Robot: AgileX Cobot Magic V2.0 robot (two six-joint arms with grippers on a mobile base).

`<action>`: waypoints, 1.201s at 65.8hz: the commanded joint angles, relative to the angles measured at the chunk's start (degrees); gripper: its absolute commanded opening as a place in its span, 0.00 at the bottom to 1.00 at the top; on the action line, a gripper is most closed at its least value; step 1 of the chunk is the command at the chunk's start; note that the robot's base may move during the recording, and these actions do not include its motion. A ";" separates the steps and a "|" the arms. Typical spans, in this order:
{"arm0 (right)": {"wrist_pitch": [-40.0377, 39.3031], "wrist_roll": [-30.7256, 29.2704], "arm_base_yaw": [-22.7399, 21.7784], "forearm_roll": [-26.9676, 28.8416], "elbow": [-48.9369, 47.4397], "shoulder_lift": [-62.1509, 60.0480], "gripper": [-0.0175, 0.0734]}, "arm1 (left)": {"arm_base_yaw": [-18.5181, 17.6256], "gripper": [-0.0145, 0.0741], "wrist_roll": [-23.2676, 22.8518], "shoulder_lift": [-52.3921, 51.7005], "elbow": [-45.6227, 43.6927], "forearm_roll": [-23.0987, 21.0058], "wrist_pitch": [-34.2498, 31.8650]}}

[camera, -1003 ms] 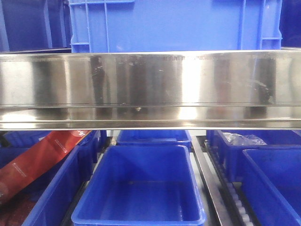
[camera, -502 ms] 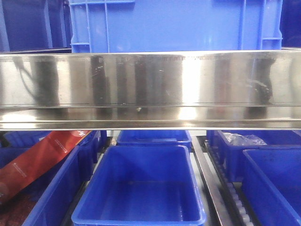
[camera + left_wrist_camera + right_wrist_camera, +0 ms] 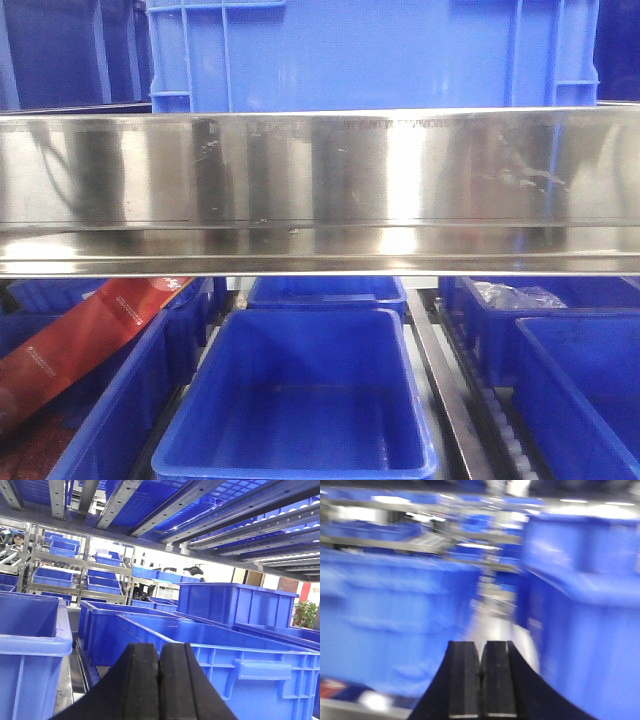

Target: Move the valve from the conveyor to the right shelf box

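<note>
Both my grippers are closed on nothing: the left gripper (image 3: 159,680) faces blue bins (image 3: 240,650) under a shelf rack (image 3: 150,510). My right gripper (image 3: 480,680) sits between blurred blue boxes, probably bins. No valve shows in any view.

Crate (image 3: 370,50) on shelf (image 3: 320,190); bin (image 3: 300,400) below.

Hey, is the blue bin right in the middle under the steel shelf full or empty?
Empty. The front view looks into the middle bin and shows only its bare blue floor and walls.
</note>
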 commanded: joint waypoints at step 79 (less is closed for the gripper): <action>-2.87 -0.31 -0.67 -2.06 13.39 -9.10 0.01 | 0.26 0.04 0.04 -0.26 0.01 0.16 -0.96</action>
